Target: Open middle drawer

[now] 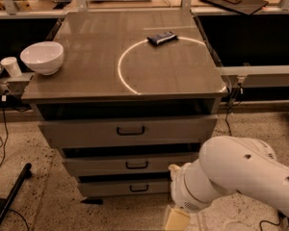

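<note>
Worktop (135, 81) is filling the upper frame, and the white arm (241, 177) is crowding in at five o'clock. The middle drawer (96, 166) is sitting just below centre, between the taller front above and the narrow one beneath. Your hand (177, 219) is hanging low at six o'clock, near the floor; you cannot tell how it is set. The drawer is looking like rigid, weighty metal, so you are best gripping its small black bar handle (137, 165) squarely.

Matt metal middle drawer (101, 166); pincer (177, 219) below seemingly plastic.
</note>
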You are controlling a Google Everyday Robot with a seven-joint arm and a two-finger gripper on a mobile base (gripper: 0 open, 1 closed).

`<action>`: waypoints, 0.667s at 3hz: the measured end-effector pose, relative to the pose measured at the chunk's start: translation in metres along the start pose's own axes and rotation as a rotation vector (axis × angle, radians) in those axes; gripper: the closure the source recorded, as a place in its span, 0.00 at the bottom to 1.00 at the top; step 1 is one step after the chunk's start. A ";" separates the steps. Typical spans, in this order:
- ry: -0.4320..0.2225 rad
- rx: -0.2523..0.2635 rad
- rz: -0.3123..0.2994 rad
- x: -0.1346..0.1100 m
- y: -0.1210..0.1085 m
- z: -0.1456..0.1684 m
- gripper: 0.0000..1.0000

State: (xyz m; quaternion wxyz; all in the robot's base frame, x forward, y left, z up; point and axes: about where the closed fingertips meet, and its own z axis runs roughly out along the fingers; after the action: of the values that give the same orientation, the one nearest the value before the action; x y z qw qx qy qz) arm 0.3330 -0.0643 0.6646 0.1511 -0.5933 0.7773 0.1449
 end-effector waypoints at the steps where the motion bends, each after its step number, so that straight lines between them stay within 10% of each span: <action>1: 0.005 0.020 -0.016 -0.007 -0.007 0.017 0.00; 2: 0.067 0.049 -0.032 -0.004 -0.016 0.033 0.00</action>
State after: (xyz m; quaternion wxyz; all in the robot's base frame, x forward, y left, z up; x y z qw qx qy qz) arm 0.3515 -0.0516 0.6354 0.1418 -0.6064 0.7756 0.1035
